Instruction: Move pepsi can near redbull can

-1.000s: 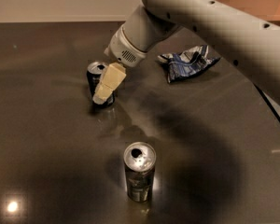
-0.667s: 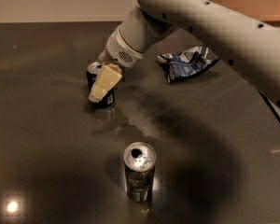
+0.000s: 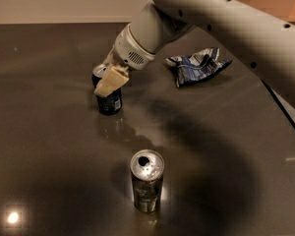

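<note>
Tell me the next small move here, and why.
Probably start drawing the pepsi can toward the redbull can: the gripper sits at the pepsi can's top, and the two cans stand well apart, with the redbull can nearer the camera.

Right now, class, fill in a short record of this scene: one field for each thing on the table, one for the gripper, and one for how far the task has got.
gripper: at the upper part of the pepsi can, on the end of the arm reaching in from the upper right
pepsi can: upright, partly hidden by the gripper
redbull can: upright, alone, nearer the camera
crumpled wrapper: blue and white, at the back, just right of centre
table: dark, glossy
task: cans apart, move not yet done
</note>
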`<action>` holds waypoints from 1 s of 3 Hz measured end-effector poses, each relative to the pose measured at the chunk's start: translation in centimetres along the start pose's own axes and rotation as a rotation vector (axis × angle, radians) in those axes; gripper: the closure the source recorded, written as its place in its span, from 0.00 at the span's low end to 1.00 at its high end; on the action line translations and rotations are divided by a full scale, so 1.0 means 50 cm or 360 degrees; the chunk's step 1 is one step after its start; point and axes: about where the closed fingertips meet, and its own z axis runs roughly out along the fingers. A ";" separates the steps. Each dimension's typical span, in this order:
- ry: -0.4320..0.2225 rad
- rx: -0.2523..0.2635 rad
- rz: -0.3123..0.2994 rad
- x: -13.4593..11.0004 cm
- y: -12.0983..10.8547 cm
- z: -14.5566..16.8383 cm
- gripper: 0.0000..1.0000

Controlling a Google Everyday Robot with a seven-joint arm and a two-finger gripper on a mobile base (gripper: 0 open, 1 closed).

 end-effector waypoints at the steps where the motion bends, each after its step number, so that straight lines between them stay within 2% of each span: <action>1: -0.0031 -0.0007 -0.0034 0.018 0.019 -0.049 0.87; 2: -0.0064 -0.0028 -0.0083 0.044 0.051 -0.102 1.00; 3: -0.0086 -0.0033 -0.0135 0.098 0.101 -0.169 1.00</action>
